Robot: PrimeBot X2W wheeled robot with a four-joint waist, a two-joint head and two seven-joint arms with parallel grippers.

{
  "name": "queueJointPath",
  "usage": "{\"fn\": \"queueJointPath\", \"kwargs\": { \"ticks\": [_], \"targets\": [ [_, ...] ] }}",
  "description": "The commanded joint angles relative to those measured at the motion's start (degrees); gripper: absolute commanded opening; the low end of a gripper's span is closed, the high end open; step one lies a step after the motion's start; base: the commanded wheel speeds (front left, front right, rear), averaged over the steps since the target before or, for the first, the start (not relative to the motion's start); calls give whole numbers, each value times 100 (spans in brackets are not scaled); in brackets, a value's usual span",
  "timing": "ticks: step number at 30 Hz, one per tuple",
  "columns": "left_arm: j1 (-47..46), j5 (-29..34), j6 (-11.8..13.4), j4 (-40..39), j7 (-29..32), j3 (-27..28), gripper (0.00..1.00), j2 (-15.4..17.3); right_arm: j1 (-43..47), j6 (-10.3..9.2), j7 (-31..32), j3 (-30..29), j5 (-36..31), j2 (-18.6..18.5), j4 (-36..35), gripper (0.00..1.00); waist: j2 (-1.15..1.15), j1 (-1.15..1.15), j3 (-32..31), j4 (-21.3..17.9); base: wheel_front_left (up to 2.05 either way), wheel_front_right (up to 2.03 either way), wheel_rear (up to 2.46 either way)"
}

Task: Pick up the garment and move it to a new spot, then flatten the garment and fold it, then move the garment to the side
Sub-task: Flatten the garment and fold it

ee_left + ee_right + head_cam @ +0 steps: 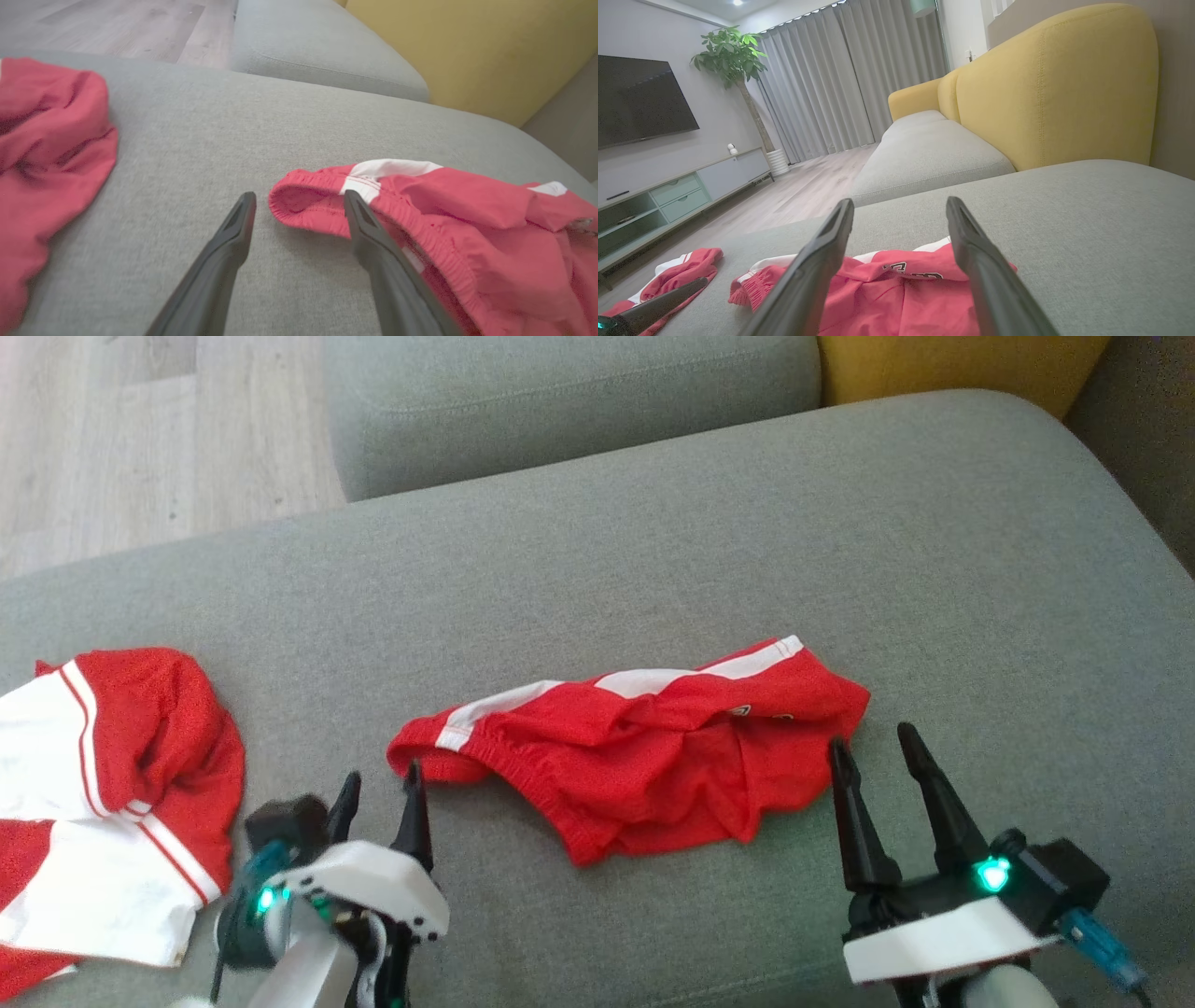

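You've got the shorts (644,747) crumpled on the cushion (653,541). Left gripper (383,773) is spread and empty at their left end, one finger perhaps touching cloth. Right gripper (873,737) is spread and empty, just beside the other end.

The left hand (383,773) and right hand (873,737) have black tapered fingers (941,803), white shells, green lights.

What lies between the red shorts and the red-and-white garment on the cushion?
Bare grey cushion, clear in the head view; the open left gripper stands at its near edge.
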Motion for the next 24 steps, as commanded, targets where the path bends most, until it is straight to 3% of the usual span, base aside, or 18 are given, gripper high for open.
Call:
{"fn": "queueJointPath", "kwargs": {
  "ticks": [1,4,9,12,16,24],
  "targets": [
    [-98,-102,40,-199,-36,309,100,34,-87,44,-52,139,-63,-24,-167,100,0,0,-42,11,0,0,0],
    [210,-383,15,-437,-36,563,100,-130,-49,44,-52,127,-88,-24,-174,100,0,0,-73,8,0,0,0],
    [472,-1344,-294,-794,194,713,100,-356,-3,44,-52,106,-114,-24,-178,100,0,0,-67,28,0,0,0],
    [310,-1853,-298,-917,471,702,100,-395,-40,44,-52,168,-114,-24,-184,100,0,0,1,5,0,0,0],
    [-21,-2455,-131,-935,785,604,100,-409,-121,44,-52,266,-89,-24,-160,100,0,0,64,-83,0,0,0],
    [-452,-2686,247,-413,838,433,100,-411,-138,44,-52,297,-29,-24,-136,100,0,0,153,-291,0,0,0]
  ]
}}
